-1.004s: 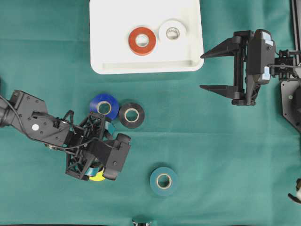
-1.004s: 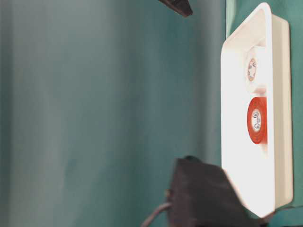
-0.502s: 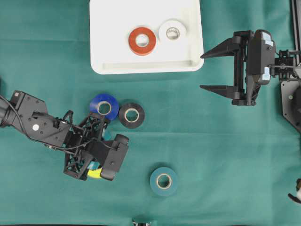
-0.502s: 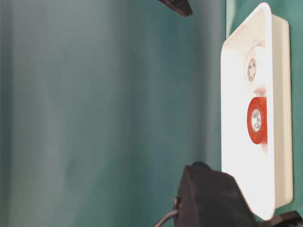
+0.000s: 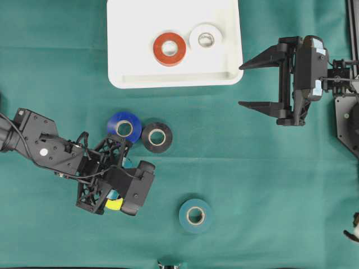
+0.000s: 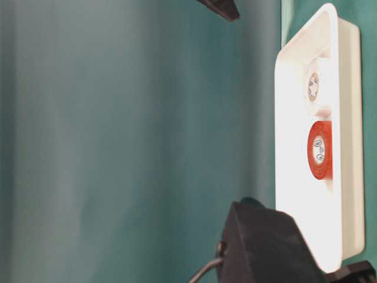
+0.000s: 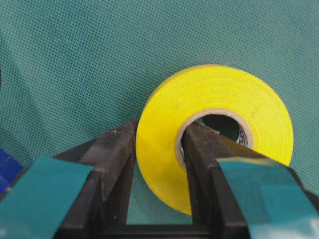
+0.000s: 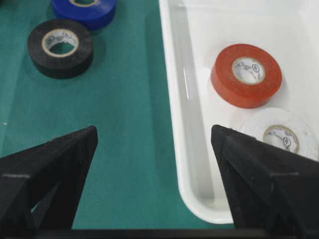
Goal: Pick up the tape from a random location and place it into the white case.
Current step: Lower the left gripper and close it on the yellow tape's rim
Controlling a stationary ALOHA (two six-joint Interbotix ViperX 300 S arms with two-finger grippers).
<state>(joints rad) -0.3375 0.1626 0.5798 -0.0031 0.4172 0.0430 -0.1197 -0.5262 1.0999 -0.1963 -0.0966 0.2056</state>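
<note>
Sitting at 8 o'clock on the green cloth [image 5: 252,168], the left gripper [image 7: 158,164] is clamped through the yellow tape [image 7: 214,107], blue roll [image 5: 124,126] and black roll [image 5: 156,136] crowding nearby, white case [image 5: 129,56] up at 12, right gripper [image 5: 261,82] gaping wide.

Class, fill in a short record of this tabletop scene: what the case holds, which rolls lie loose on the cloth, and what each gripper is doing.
Case: shallow white plastic tray holding a red tape roll and a white tape roll
Loose on the green cloth: blue tape roll touching a black tape roll; teal tape roll apart
Left gripper: shut on the yellow tape roll, one finger through its core
Right gripper: open, empty, beside the tray
</note>
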